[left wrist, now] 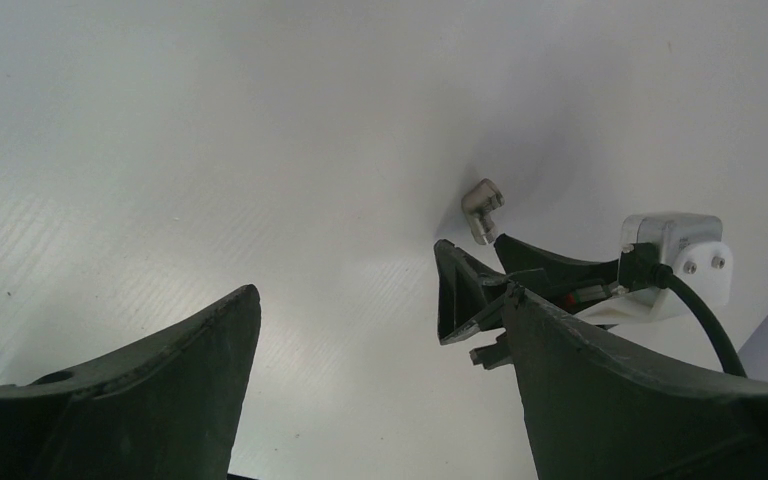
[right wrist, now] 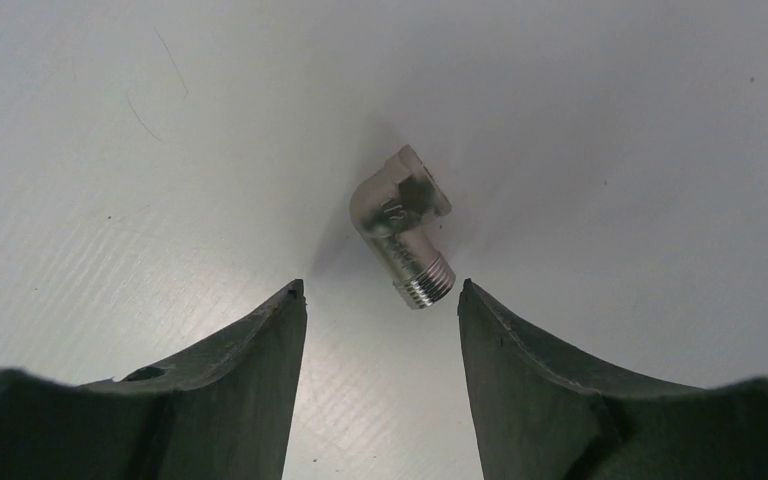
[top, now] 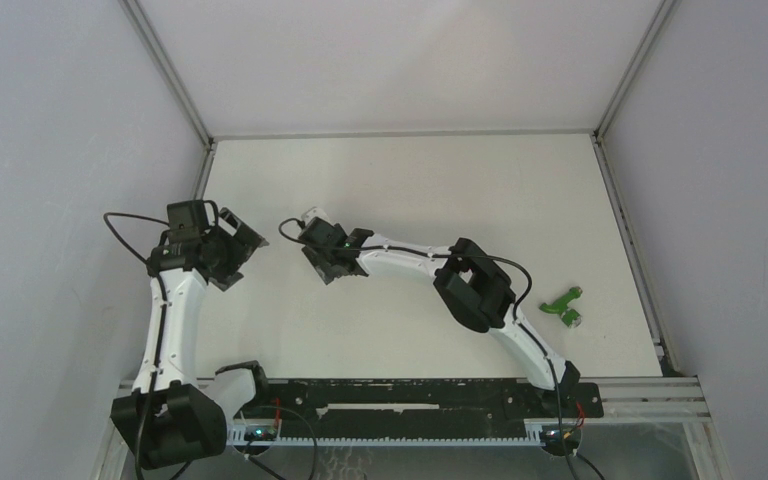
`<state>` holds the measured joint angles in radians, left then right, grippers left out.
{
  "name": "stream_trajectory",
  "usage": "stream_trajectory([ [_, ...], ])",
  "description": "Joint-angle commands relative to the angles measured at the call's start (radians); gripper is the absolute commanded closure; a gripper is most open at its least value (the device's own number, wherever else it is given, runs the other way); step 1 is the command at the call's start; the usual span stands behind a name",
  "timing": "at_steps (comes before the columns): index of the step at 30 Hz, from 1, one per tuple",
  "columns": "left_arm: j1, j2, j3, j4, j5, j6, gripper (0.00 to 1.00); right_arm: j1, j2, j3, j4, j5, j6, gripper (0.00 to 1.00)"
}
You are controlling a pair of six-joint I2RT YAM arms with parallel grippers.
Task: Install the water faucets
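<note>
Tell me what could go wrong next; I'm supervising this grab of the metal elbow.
The elbow fitting lies angled and off-centre ahead of the open right end effector; closing could knock or roll it away instead of gripping. The left end effector hovers close by, so the arms might collide.

Count: 1 green tap [top: 563,303], 1 grey metal elbow fitting [right wrist: 405,235], 2 robot arms, i.e. left arm [top: 175,310] + right arm [top: 410,258], 1 white table [top: 410,180].

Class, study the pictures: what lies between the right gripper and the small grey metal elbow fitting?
Nothing: in the right wrist view only bare white table separates the right gripper from the small grey metal elbow fitting lying just beyond its fingertips.
</note>
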<state>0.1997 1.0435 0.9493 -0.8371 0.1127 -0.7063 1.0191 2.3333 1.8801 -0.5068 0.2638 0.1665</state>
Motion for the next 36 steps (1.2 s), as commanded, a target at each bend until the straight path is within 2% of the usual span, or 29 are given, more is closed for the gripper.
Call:
stream_trajectory([
  [1, 0.007, -0.039, -0.017, 0.033, 0.023, 0.022, 0.07, -0.044, -0.035, 0.031, 0.051, -0.116, -0.099, 0.36],
  [7, 0.007, -0.035, -0.021, 0.038, 0.044, 0.012, 0.07, -0.06, 0.001, 0.054, 0.032, -0.189, -0.117, 0.46],
  [15, 0.006, -0.052, -0.036, 0.083, 0.099, 0.009, 0.04, -0.06, 0.02, 0.052, 0.057, -0.247, -0.136, 0.52],
  [22, 0.007, -0.064, -0.032, 0.072, 0.077, 0.017, 0.04, -0.057, 0.059, 0.105, 0.017, -0.237, -0.151, 0.62],
  [24, 0.006, -0.085, -0.053, 0.093, 0.069, 0.016, 0.04, -0.06, 0.056, 0.104, 0.018, -0.228, -0.146, 0.67],
  [27, 0.007, -0.118, -0.076, 0.123, 0.069, 0.021, 0.07, -0.062, 0.031, 0.089, 0.018, -0.239, -0.135, 0.84],
  [30, 0.006, -0.09, -0.059, 0.107, 0.157, 0.056, 0.07, -0.065, -0.044, 0.028, 0.046, -0.291, -0.113, 1.0],
  [33, 0.007, -0.068, -0.083, 0.162, 0.327, 0.074, 0.11, -0.078, -0.174, -0.117, 0.131, -0.326, -0.069, 1.0],
  [36, -0.021, -0.113, -0.181, 0.315, 0.448, 0.032, 0.14, -0.12, -0.329, -0.324, 0.241, -0.423, 0.028, 1.0],
])
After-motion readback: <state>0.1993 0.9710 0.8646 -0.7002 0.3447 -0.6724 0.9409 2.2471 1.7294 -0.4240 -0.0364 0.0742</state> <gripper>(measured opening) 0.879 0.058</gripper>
